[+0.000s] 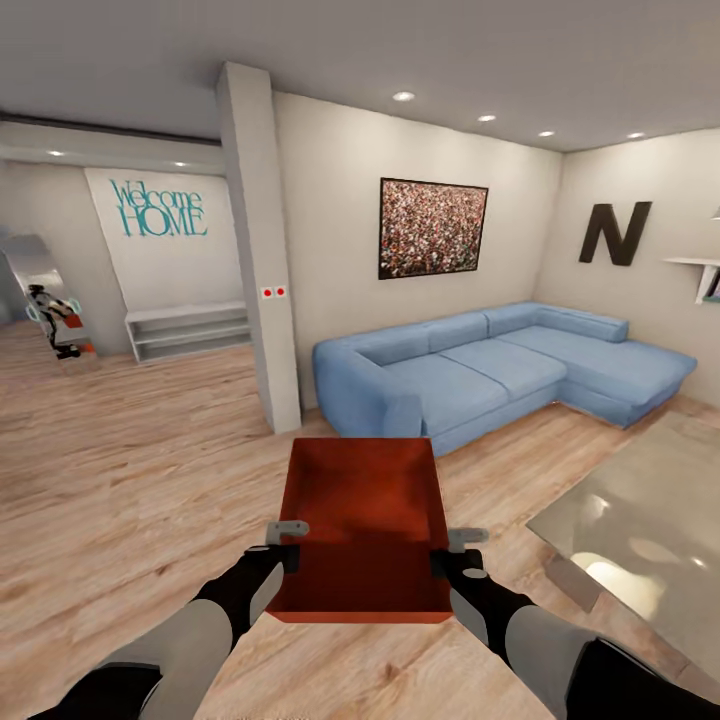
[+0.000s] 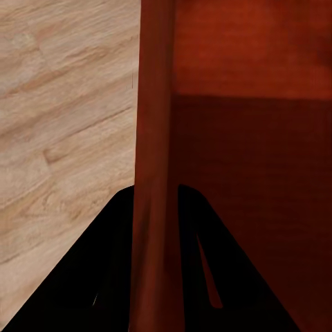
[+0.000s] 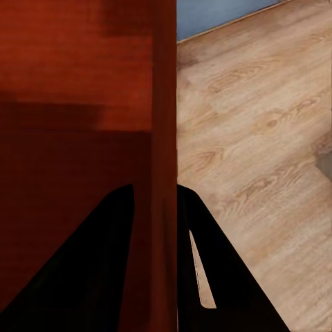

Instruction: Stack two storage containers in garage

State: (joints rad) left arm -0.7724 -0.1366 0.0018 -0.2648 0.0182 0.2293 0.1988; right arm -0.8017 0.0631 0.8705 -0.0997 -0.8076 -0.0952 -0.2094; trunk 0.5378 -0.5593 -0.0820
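An orange-red storage container with no lid hangs above the light wood plank floor, held between both arms in front of me. My left gripper is shut on its left wall, one finger inside and one outside. My right gripper clamps the right wall the same way. The bin is level and empty. This is the living room area, with a blue sofa behind the bin.
A blue corner sofa stands ahead on the right. A glass table lies close at the right. A white pillar rises ahead on the left, with open plank floor left of it and a low white shelf at the far wall.
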